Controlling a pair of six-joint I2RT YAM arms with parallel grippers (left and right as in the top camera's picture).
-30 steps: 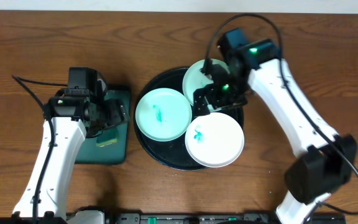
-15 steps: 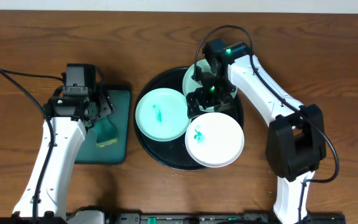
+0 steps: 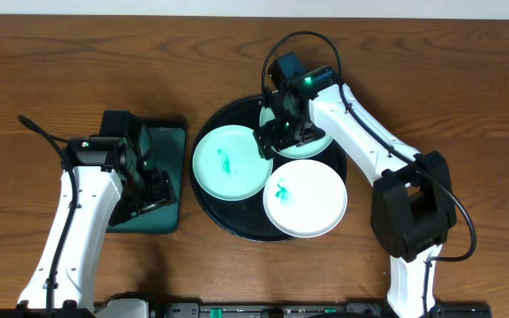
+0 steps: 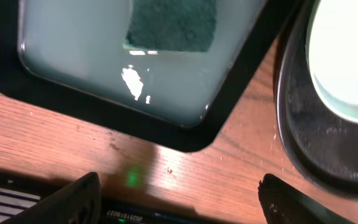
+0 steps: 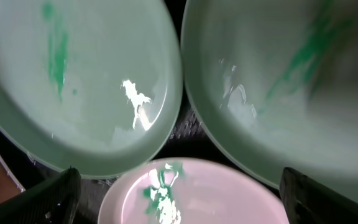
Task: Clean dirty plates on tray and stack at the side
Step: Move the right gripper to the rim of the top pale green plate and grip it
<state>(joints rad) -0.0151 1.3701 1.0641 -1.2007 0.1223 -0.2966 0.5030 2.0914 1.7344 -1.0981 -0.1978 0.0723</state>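
The brown wooden table [image 3: 78, 53] shows bare grain along its far side and far left. At centre sits the round black tray [image 3: 224, 223] with its raised rim. Only a narrow strip of wood separates it from the rectangular black tray [image 3: 170, 146] on the left, which holds glossy water and a coarse green sponge [image 4: 171, 25]. Three smooth round plates crowd the round tray rim to rim, each smeared green: the left mint plate [image 3: 231, 162], the far mint plate [image 3: 300, 150] and the white plate [image 3: 305, 196] at near right. The right gripper [image 5: 179, 196] hovers with fingers spread where the three plates meet. The left gripper [image 4: 179, 202], also spread, hangs over the rectangular tray's near part.
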